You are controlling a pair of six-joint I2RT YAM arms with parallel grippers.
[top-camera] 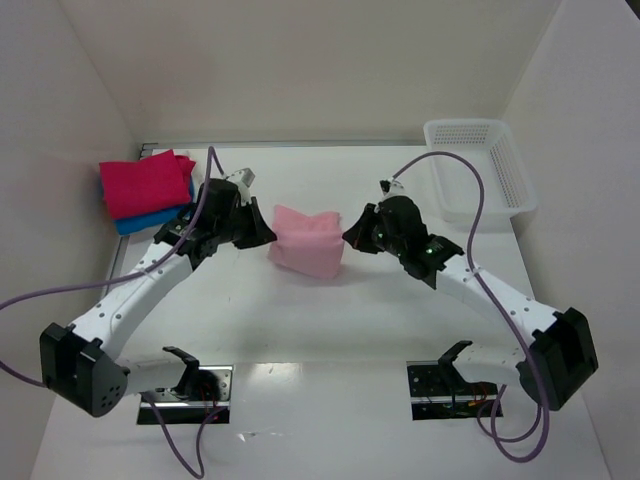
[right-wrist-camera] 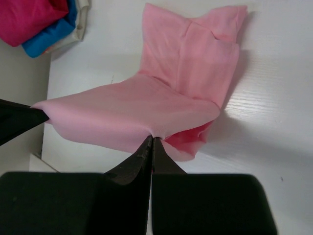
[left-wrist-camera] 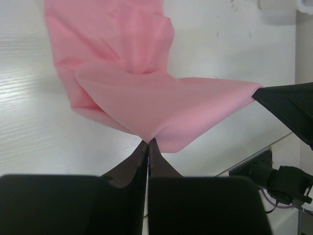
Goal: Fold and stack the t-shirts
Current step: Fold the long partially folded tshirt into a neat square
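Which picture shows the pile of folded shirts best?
The top external view: the whole pile of folded shirts shows, magenta shirt on blue shirt. The right wrist view catches only a cropped corner; the left wrist view shows none of it.

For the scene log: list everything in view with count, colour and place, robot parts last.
light pink t-shirt: one, light pink, mid-table, part lifted between both grippers
magenta t-shirt: one, magenta, folded, far left, on top of the blue one
blue t-shirt: one, bright blue, folded, under the magenta one
basket: one, white mesh, far right corner
table: one, white
left gripper: one, black, shut on the pink shirt's edge
right gripper: one, black, shut on the opposite edge
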